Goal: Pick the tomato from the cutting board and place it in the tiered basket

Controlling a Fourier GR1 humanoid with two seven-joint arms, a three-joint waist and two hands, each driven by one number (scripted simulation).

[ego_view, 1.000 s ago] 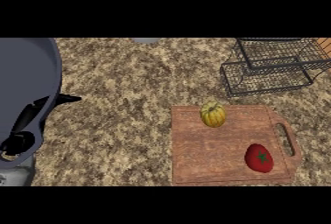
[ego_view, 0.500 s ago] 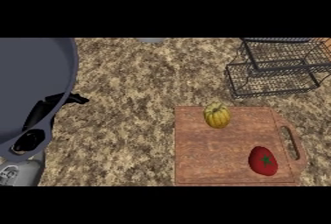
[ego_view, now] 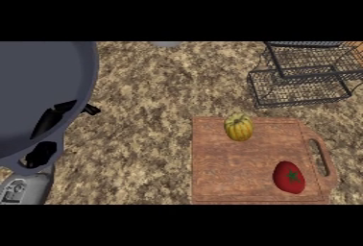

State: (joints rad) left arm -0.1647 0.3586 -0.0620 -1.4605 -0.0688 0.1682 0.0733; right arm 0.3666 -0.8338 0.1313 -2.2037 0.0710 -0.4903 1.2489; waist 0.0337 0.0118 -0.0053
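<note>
Tomato [ego_view: 289, 177] sits on the cutting board [ego_view: 234, 168], near-right corner, beside the handle slot; stem star faces up, body slightly taller than wide. Yellow squash [ego_view: 239, 127] at the board's far edge, well apart. Tiered basket [ego_view: 305, 72] lies beyond the board, far right. Left hand [ego_view: 53, 120] shows only as dark shapes at the left, under a bulky grey forearm (finger state: cannot tell). Right hand absent from view. Tomato lies far right of the left hand, so the right arm seems better placed. No readable writing.
</note>
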